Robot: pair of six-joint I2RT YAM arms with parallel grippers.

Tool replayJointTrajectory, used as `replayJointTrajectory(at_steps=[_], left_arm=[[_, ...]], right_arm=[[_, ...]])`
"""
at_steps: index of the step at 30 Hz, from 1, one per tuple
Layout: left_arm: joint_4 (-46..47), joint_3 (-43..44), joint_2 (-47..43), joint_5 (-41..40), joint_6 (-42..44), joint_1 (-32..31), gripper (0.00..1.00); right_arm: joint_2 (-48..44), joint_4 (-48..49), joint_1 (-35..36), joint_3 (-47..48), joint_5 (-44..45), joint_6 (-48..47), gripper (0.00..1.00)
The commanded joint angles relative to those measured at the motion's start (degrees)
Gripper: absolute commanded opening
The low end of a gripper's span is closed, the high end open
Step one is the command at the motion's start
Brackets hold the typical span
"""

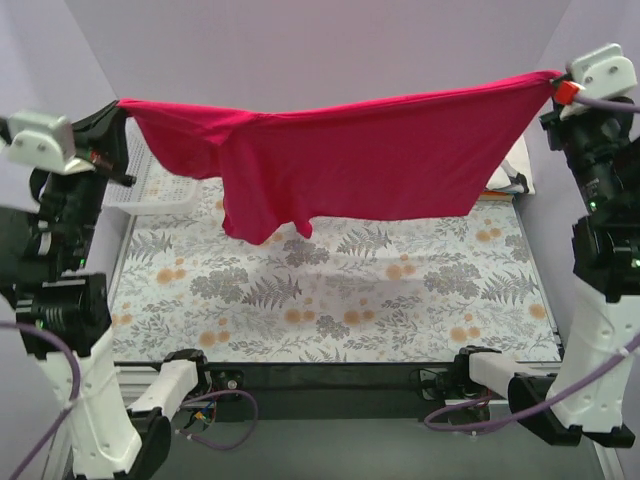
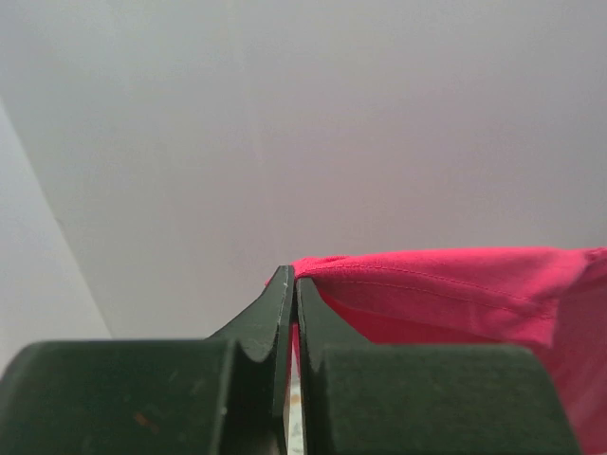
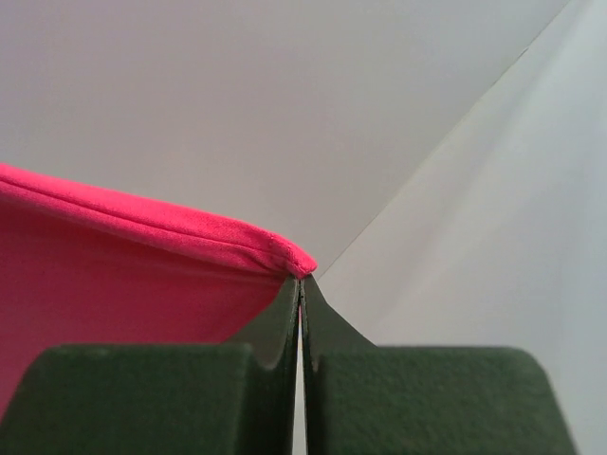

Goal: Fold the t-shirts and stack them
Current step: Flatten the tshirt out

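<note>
The crimson-pink t-shirt (image 1: 360,160) hangs stretched in the air between both arms, high above the table, its lower edge and a sleeve drooping at the left. My left gripper (image 1: 122,103) is shut on its left corner; in the left wrist view the gripper (image 2: 293,277) pinches the shirt (image 2: 446,294). My right gripper (image 1: 556,78) is shut on the right corner; in the right wrist view the gripper (image 3: 302,280) clamps the shirt's hem (image 3: 133,284). The orange shirt is out of view. A bit of white cloth (image 1: 508,170) shows behind the pink shirt at the right.
A floral-patterned table cover (image 1: 330,290) lies under the shirt. A white plastic mesh basket (image 1: 150,185) stands at the back left, partly behind the shirt. Pale walls enclose the back and sides.
</note>
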Motion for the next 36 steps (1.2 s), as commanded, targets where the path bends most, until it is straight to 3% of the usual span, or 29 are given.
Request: replayJointTrajectory(at_steps=[1,7,13,20,25,31,36], left_arm=[[1.3,1.8,-3.1,-8.8,2.3,0.5,0.0],[-2.4,7.5,-0.9,-9.3,3.3,0.5,0.0],[-2.5,-6.8,-0.1,-4.0,7.1,0.5,0.0],[1.9,-29.4,2.7,2.2,9.7,0.5,0.0],[7.9,-39.9,13.3,4.5,9.3,-0.1,0.0],[11.9,-34.4,33.8,1.8,6.6,-2.6,0.0],[12.2,-21.2,52.5,-3.9,3.9,-4.8,0.0]], right_arm=[[-3.5,3.4,-0.4,0.4,2.8,-1.4,0.01],[-4.4,4.3,-0.4,0.4,3.3,-3.0,0.01],[-0.8,5.1,-0.4,-7.1,-2.5,-3.8,0.01],[4.3,11.0,2.2,-32.8,-5.8,-6.2,0.01],[14.6,16.1,5.7,-40.8,-4.8,-6.8,0.01],[34.2,21.3,6.2,-35.6,-0.3,-5.3,0.01],[46.6,24.0,6.3,-27.2,4.2,-5.4,0.01]])
